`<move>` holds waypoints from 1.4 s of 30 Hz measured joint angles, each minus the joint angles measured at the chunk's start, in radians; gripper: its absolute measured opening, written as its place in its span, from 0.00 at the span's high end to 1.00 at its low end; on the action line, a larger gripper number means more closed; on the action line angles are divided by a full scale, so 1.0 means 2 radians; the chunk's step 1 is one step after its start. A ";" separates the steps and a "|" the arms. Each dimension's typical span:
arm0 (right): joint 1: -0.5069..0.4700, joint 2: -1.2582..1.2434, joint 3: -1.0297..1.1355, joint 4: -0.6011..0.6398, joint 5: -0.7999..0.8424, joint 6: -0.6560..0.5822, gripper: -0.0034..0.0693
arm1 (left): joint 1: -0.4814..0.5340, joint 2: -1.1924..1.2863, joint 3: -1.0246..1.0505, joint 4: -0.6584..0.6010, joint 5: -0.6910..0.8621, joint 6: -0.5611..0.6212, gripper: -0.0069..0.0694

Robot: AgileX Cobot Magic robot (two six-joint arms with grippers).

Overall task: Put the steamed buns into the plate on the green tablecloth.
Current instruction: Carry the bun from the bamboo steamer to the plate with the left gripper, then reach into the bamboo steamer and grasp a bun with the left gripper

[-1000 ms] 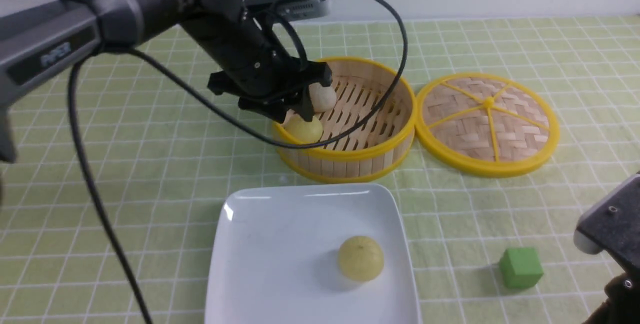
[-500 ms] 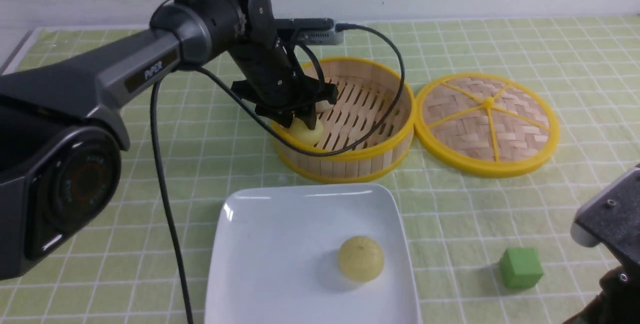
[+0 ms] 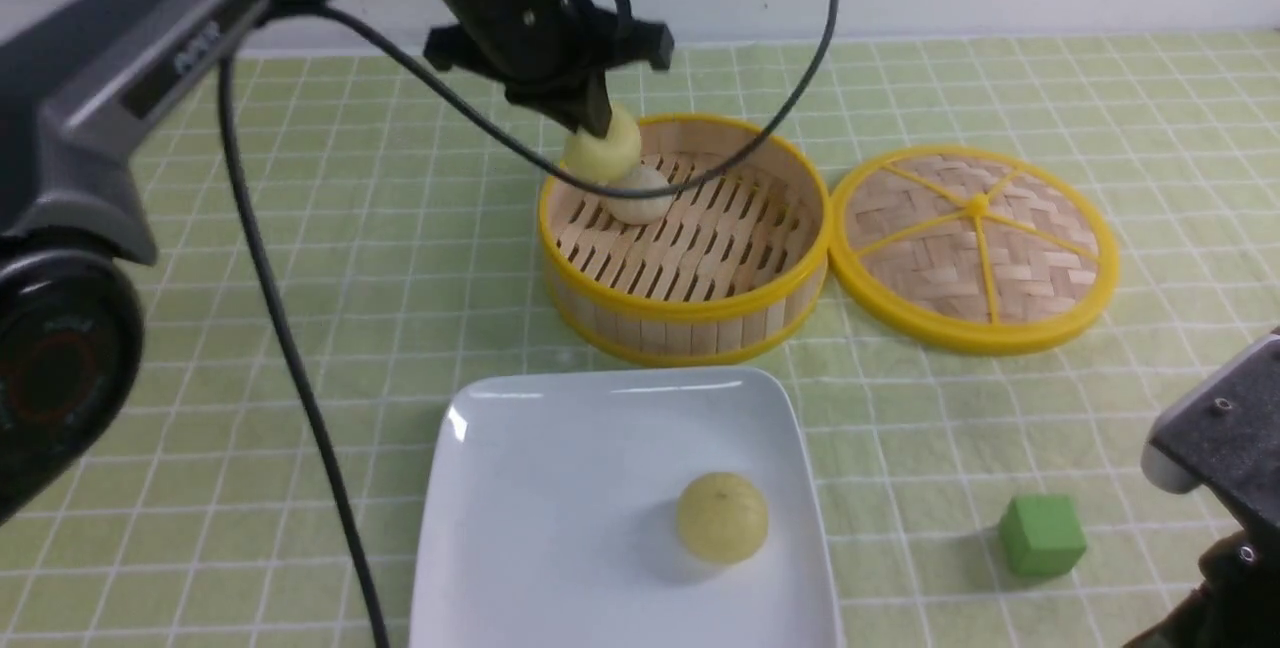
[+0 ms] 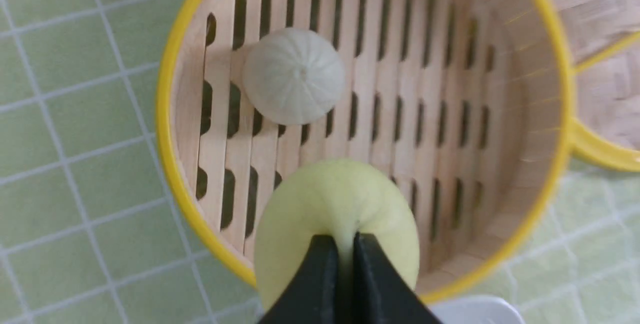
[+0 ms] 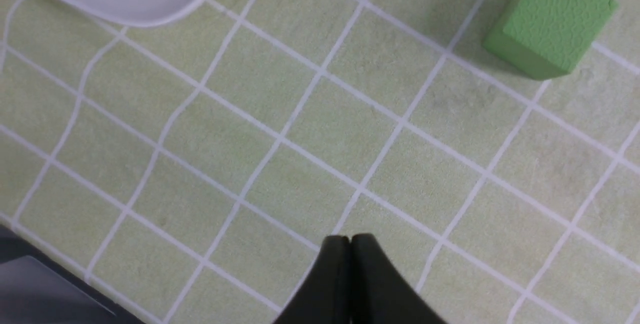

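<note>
My left gripper (image 3: pixel 597 128) is shut on a pale yellow steamed bun (image 3: pixel 603 154) and holds it in the air above the far left rim of the bamboo steamer basket (image 3: pixel 688 313). In the left wrist view the black fingertips (image 4: pixel 370 259) pinch deep into that bun (image 4: pixel 335 204). An off-white bun (image 3: pixel 640 203) (image 4: pixel 294 75) lies on the basket's slats. Another yellow bun (image 3: pixel 722 516) rests in the white square plate (image 3: pixel 520 508) on the green tablecloth (image 3: pixel 300 328). My right gripper (image 5: pixel 348 238) is shut on nothing, low over the cloth at the near right.
The round woven lid (image 3: pixel 975 246) lies flat to the right of the basket. A green cube (image 3: pixel 1041 534) (image 5: pixel 550 21) stands on the cloth between the plate's right edge and my right arm. A black cable hangs from the left arm across the basket's far side.
The left gripper closed on the yellow bun at the basket's near left edge and lifted it up and back. The off-white bun, the plate and the right arm stayed put.
</note>
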 joint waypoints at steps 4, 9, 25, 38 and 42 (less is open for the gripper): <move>0.000 0.000 0.000 0.000 -0.002 0.000 0.93 | 0.000 -0.071 0.010 -0.006 0.021 -0.016 0.88; 0.000 0.000 0.000 0.000 -0.005 0.000 0.93 | -0.015 -0.134 0.110 -0.005 0.021 -0.028 0.88; 0.000 0.000 0.000 -0.001 -0.028 0.001 0.90 | -0.095 -0.077 0.370 0.080 -0.061 -0.155 0.63; 0.000 0.000 0.000 -0.001 -0.037 0.001 0.89 | -0.096 -0.057 0.226 0.085 -0.059 -0.185 0.60; 0.000 0.000 0.000 -0.001 -0.037 0.001 0.88 | -0.089 -0.017 0.108 0.086 -0.036 -0.178 0.83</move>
